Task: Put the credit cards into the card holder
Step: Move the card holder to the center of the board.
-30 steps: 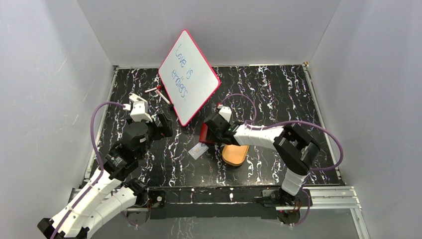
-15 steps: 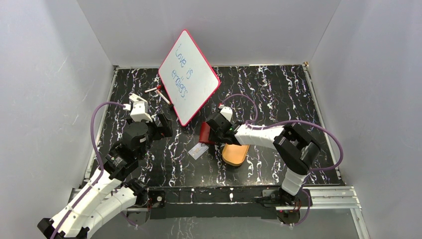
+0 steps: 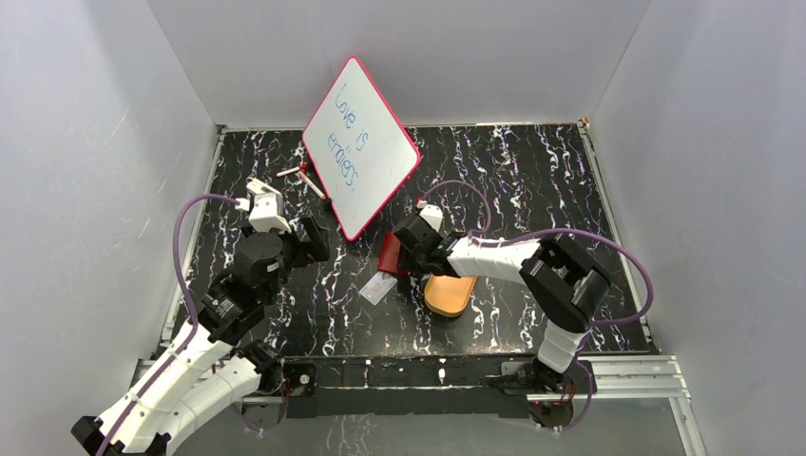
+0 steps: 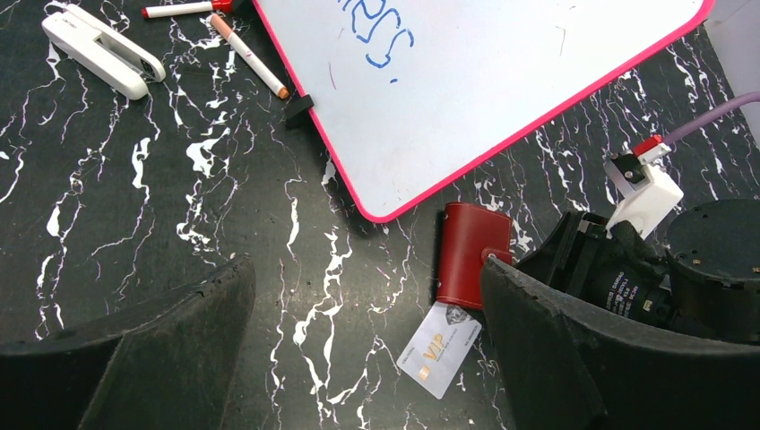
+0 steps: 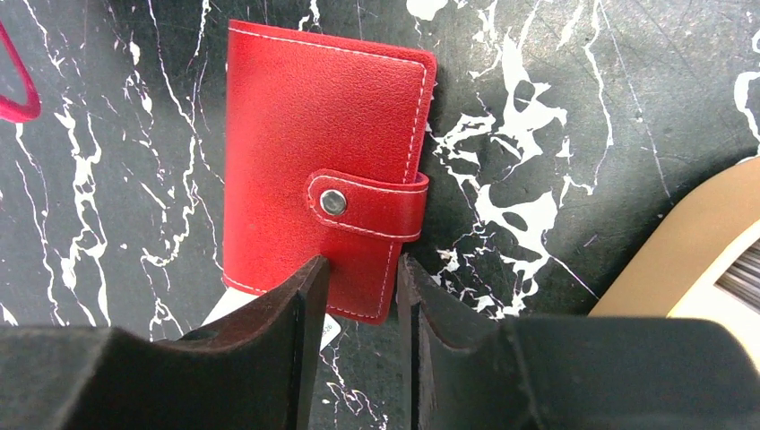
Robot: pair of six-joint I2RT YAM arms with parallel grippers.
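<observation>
The card holder [image 3: 390, 255] [image 5: 314, 152] is a small red wallet lying shut on the black marbled table, its snap tab fastened. One pale credit card [image 4: 441, 349] [image 3: 377, 287] with gold print pokes out from under its near edge. My right gripper [image 5: 361, 262] [image 3: 409, 251] hovers over the wallet's corner just below the tab. Its jaws are narrowed with a gap between them: the left finger over the red cover, the right finger at the wallet's edge. My left gripper [image 4: 366, 269] [image 3: 309, 242] stands wide open and empty to the left of the wallet and card.
A red-framed whiteboard [image 3: 361, 147] [image 4: 502, 81] leans just behind the wallet. Two markers [image 4: 251, 55] and a white stapler-like object [image 4: 103, 54] lie at the back left. An orange-tan oval tray [image 3: 450, 293] [image 5: 681, 242] sits right of the card, under the right arm.
The right jaws have narrowed over the wallet's corner. The wallet and the card have barely shifted. The left arm has not moved.
</observation>
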